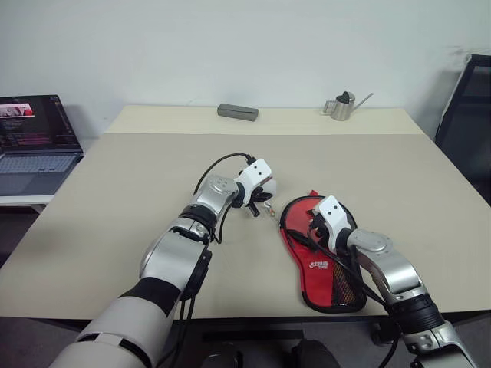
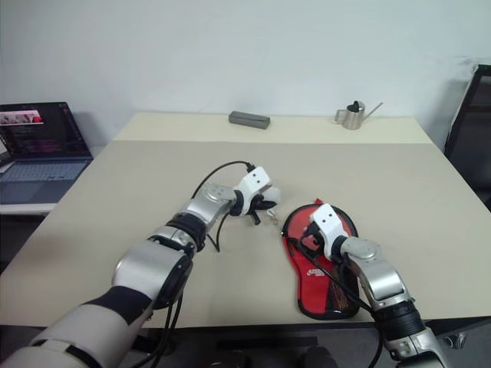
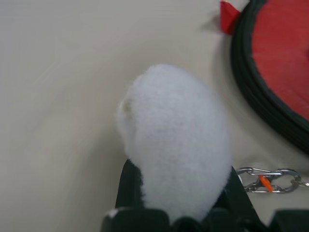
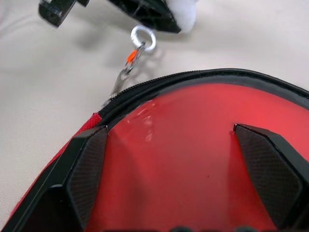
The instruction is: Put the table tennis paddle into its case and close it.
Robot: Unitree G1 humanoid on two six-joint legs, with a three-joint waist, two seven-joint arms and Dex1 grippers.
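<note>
The case (image 1: 326, 264) lies flat at the table's front right, red side up, with its white logo and black mesh pocket toward me. My right gripper (image 4: 178, 164) is open, its two fingers spread over the case's round red end and apparently pressing on it. Just left of that end, my left gripper (image 3: 181, 186) is shut on the white pom-pom (image 3: 174, 140). A short metal chain (image 4: 126, 72) runs taut from the pom-pom to the black zipper rim (image 4: 203, 77). A small red flap (image 1: 311, 195) sticks up at the far end. The paddle is hidden.
A grey rectangular block (image 1: 237, 112) and a small metal watering can (image 1: 343, 106) stand at the table's far edge. An open laptop (image 1: 34, 142) sits on a lower surface to the left. A dark chair (image 1: 469, 115) stands at the right.
</note>
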